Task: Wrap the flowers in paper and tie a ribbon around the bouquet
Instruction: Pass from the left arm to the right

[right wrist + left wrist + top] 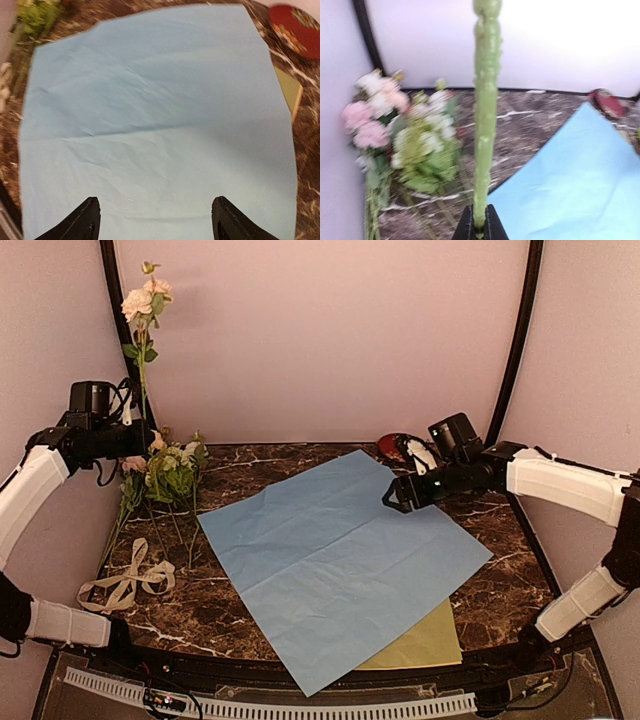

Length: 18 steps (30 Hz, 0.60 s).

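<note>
The paper (pixel 340 550) lies flat on the table, light blue face up. My left gripper (pixel 480 227) is shut on the green stem (pixel 485 100) of one flower and holds it upright at the far left, its pink and cream roses (pixel 145 300) high against the wall. The other flowers (pixel 170 465) lie in a pile below it, left of the paper. The beige ribbon (pixel 125 585) lies loosely looped at the near left. My right gripper (pixel 395 498) hovers open over the paper's far right part, its fingertips (pixel 85 220) wide apart and empty. No bouquet is in view.
A yellow-green sheet (pixel 425 645) pokes out from under the paper's near right corner. A red patterned object (pixel 400 447) sits at the back of the table, behind my right gripper. Pink walls and black poles close in the back and sides.
</note>
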Tool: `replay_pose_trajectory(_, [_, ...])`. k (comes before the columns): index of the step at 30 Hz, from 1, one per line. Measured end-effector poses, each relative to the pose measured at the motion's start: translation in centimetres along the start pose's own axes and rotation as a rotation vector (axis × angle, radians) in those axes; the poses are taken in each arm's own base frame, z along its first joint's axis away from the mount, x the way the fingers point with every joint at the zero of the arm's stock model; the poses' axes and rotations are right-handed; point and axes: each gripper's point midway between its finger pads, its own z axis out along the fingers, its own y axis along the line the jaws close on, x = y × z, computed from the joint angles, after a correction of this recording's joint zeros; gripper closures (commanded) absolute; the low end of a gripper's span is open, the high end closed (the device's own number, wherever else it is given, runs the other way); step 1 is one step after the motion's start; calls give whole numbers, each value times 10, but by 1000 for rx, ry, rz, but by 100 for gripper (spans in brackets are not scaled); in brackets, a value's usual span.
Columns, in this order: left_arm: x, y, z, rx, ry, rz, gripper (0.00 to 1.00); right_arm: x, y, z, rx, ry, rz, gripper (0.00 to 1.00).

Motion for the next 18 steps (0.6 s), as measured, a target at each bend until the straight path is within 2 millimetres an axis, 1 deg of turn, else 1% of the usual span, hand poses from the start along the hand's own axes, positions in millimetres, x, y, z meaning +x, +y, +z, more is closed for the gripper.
replay_pose_trajectory(1, [-9, -29, -9, 88, -47, 18, 100, -14, 16, -7, -63, -50, -13, 25])
replay_pose_trajectory(2, [-17, -54, -17, 165, -87, 29, 100, -31, 35, -17, -136, -112, -30, 25])
replay_pose_trajectory(3, [-22, -80, -26, 252, -123, 37, 100, -51, 58, -29, -222, -189, -49, 25])
replay_pose_trajectory(4, [-24, -105, -33, 333, -150, 44, 100, -65, 75, -39, -285, -243, -66, 25])
replay_pose_trajectory(5, [-23, -127, -39, 410, -167, 52, 100, -83, 97, -52, -367, -315, -88, 26])
replay_pose_trajectory(6, [-21, -146, -44, 470, -178, 58, 100, -95, 114, -64, -432, -366, -102, 26])
replay_pose_trajectory(7, [-16, -170, -49, 548, -188, 66, 100, -108, 132, -76, -503, -416, -116, 27])
replay_pose_trajectory(9, [0, -208, -54, 670, -184, 80, 100, -132, 167, -100, -645, -503, -138, 27])
replay_pose_trajectory(11, [16, -243, -58, 770, -164, 101, 100, -148, 193, -112, -749, -544, -151, 27])
replay_pose_trajectory(12, [25, -263, -61, 823, -150, 117, 100, -154, 205, -115, -796, -551, -156, 27])
replay_pose_trajectory(14, [38, -290, -63, 897, -131, 139, 100, -161, 223, -111, -849, -544, -163, 27])
replay_pose_trajectory(15, [40, -299, -66, 930, -134, 142, 100, -162, 230, -106, -864, -534, -163, 27])
replay_pose_trajectory(16, [52, -314, -66, 969, -108, 156, 100, -160, 236, -99, -873, -517, -160, 27])
replay_pose_trajectory(17, [58, -322, -67, 993, -99, 162, 100, -157, 240, -93, -878, -500, -156, 29])
replay_pose_trajectory(18, [62, -327, -67, 1009, -91, 166, 100, -154, 243, -87, -879, -483, -151, 33])
